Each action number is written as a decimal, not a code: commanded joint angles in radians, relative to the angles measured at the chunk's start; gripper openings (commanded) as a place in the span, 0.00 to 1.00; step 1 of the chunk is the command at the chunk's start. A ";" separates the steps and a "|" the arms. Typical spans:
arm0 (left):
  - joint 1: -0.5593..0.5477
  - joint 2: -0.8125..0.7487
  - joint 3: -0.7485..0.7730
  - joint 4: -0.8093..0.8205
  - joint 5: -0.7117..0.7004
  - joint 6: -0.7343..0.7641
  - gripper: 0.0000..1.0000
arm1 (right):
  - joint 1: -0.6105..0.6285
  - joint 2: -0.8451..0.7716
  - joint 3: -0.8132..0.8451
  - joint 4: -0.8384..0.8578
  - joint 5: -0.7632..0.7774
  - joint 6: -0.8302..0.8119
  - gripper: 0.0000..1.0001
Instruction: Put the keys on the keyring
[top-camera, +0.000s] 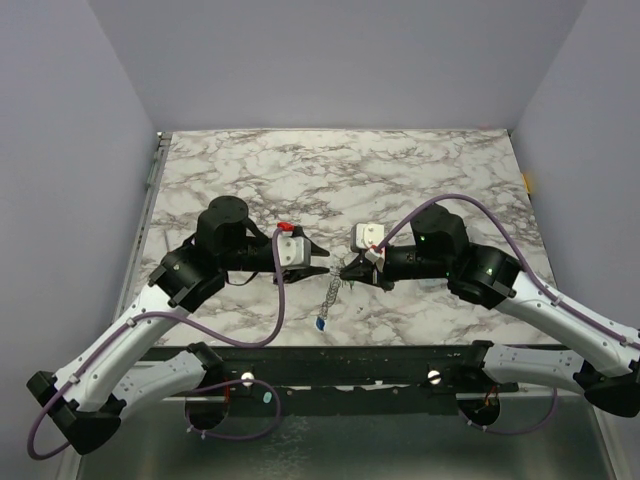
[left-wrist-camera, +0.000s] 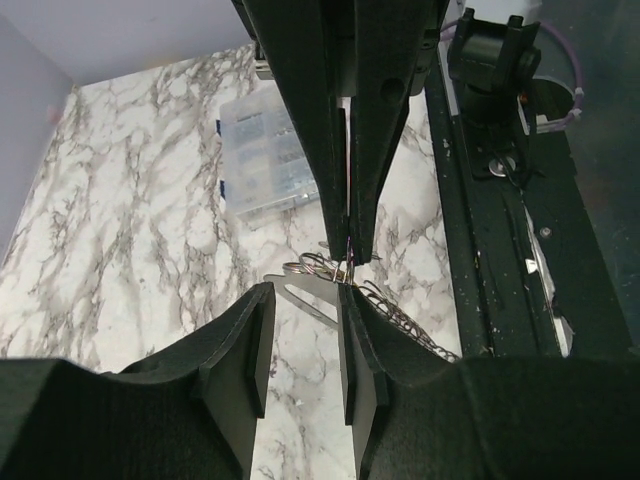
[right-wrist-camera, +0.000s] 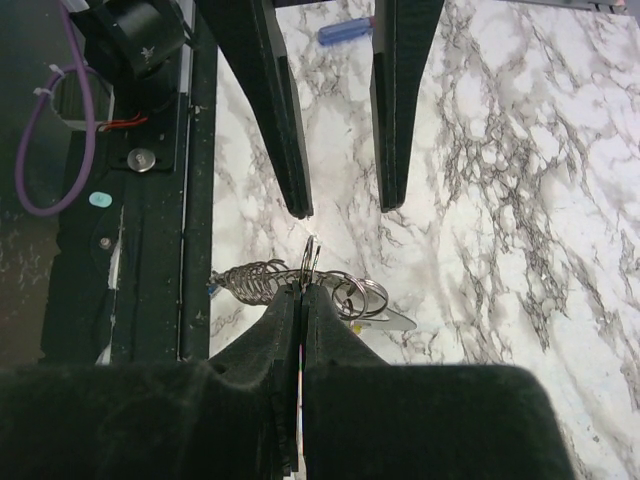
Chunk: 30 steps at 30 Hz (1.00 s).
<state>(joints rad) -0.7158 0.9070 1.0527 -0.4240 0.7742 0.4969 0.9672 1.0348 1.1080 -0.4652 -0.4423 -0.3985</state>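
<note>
"Marbled table (top-camera: 400, 170), plain grey walls: my two arms meet at mid-frame in the top view. Right gripper (left-wrist-camera: 350, 248): fingers pressed together on a thin loop of the keyring (right-wrist-camera: 355, 295); the ring is held well above the surface. Left gripper (right-wrist-camera: 345, 207): fingers apart, nothing between them, tips just beside the rings."

"What could go wrong from here?"

"Two things, as I judge it. The loop is thin wire, so a slight twist from the left fingers could pull it out of the right pinch. The chain (left-wrist-camera: 410, 320) trails slack toward the lower frame edge and could snag a closing finger."

"Counts?"

"Arms, two; grippers, two; keyring, one, with small rings bunched on it; chain, one. Keys: one blue key (top-camera: 320, 323) at the chain's lower end in the top view; whether it is threaded I cannot tell, and a bit of green shows by the right gripper's fingertips. Clear plastic box (left-wrist-camera: 265, 155), one, upper left of the left wrist view. Screwdriver (right-wrist-camera: 345, 30), one, top edge of the right wrist view."
</note>
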 joint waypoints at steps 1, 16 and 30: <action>-0.014 0.014 0.015 -0.045 0.052 0.038 0.37 | 0.004 -0.015 0.028 -0.003 0.010 -0.012 0.01; -0.079 0.063 0.009 -0.045 0.019 0.043 0.35 | 0.004 -0.004 0.038 0.008 -0.001 -0.006 0.01; -0.094 0.076 0.010 -0.040 -0.037 0.086 0.00 | 0.004 -0.008 0.042 0.005 -0.009 -0.003 0.01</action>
<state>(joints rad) -0.7990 0.9764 1.0527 -0.4576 0.7677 0.5499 0.9672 1.0351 1.1099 -0.4686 -0.4427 -0.4011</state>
